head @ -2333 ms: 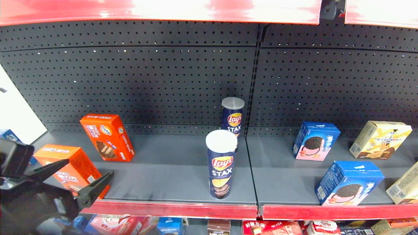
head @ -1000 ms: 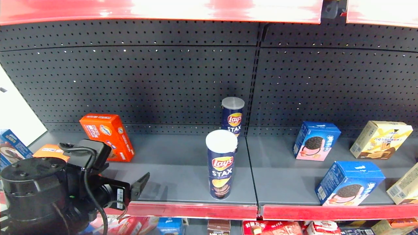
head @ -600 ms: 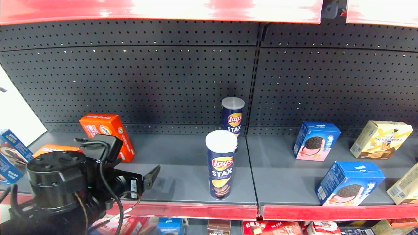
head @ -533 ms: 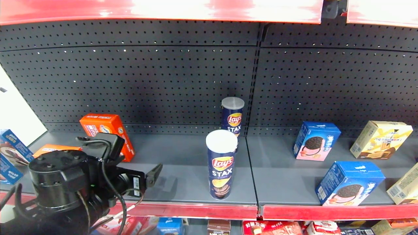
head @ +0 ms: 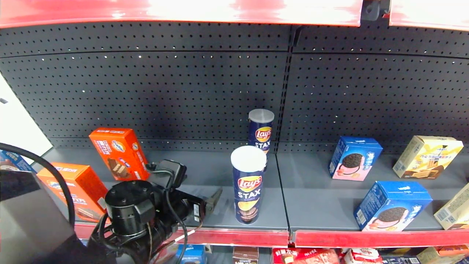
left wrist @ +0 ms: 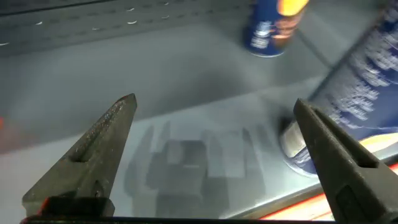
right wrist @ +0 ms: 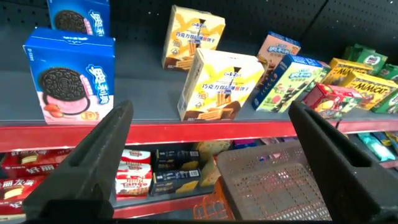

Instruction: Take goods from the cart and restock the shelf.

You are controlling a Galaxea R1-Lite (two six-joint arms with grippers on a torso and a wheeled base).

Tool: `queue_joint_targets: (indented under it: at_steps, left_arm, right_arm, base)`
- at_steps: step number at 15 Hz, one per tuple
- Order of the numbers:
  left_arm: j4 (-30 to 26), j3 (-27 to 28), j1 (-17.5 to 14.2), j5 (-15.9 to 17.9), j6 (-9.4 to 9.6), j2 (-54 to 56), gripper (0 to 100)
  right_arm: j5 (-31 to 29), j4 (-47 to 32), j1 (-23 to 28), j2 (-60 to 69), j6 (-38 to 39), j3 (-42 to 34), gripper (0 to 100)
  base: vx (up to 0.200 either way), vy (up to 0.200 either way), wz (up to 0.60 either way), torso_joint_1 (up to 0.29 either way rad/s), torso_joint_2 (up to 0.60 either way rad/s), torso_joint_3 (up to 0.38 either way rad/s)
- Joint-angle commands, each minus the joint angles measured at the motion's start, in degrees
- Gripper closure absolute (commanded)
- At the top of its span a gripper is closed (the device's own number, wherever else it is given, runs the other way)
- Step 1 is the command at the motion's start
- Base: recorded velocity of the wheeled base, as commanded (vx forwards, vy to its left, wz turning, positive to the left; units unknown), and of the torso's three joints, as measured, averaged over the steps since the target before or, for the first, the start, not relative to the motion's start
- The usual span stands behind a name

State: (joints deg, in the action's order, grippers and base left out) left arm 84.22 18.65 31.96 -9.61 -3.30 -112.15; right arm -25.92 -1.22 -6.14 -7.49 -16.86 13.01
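Two blue chips cans stand on the grey shelf [head: 220, 168]: one at the front edge [head: 249, 187], one at the back [head: 260, 130]. My left gripper [head: 215, 193] hovers low over the shelf just left of the front can, pointing at it. In the left wrist view the left gripper [left wrist: 214, 106] is open and holds nothing, with the front can [left wrist: 354, 93] beside one finger and the back can [left wrist: 270, 28] farther off. My right gripper [right wrist: 211, 155] is open and empty, held in front of the shelf's right part above the cart basket [right wrist: 273, 186].
Two orange boxes [head: 119, 154] [head: 75, 187] stand left of my left arm. Blue cookie boxes [head: 353, 157] [head: 390, 205] and yellow boxes [head: 427, 157] fill the right section. A red rail [head: 227, 236] edges the shelf, with more goods on the shelf below.
My left arm has swung from the far left along the shelf front to just beside the front chips can, gripper open throughout. The front orange box is uncovered again. The goods have not moved.
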Motion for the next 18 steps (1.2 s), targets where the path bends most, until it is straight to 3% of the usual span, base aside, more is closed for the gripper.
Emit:
queue_joint_targets:
  at_steps: [1, 11, 18]
  left_arm:
    - [1.9, -0.1, 0.5, 1.5, -0.04, -5.1, 0]
    - [1.2, 5.9, 1.9, 2.2, -0.04, -6.9, 0]
    - [1.2, 5.4, 2.0, 1.9, -0.04, -7.1, 0]
  right_arm:
    - [0.0, 0.0, 0.0, -0.3, 0.0, 0.0, 0]
    - [0.0, 0.1, -0.1, -1.1, 0.0, 0.0, 0]
    - [0.0, 0.2, -0.2, -1.0, 0.0, 0.1, 0]
  base:
    - [0.0, 0.0, 0.0, 0.0, 0.0, 0.0]
    - [0.0, 0.0, 0.0, 0.0, 0.0, 0.0]
    - [0.0, 0.0, 0.0, 0.0, 0.0, 0.0]
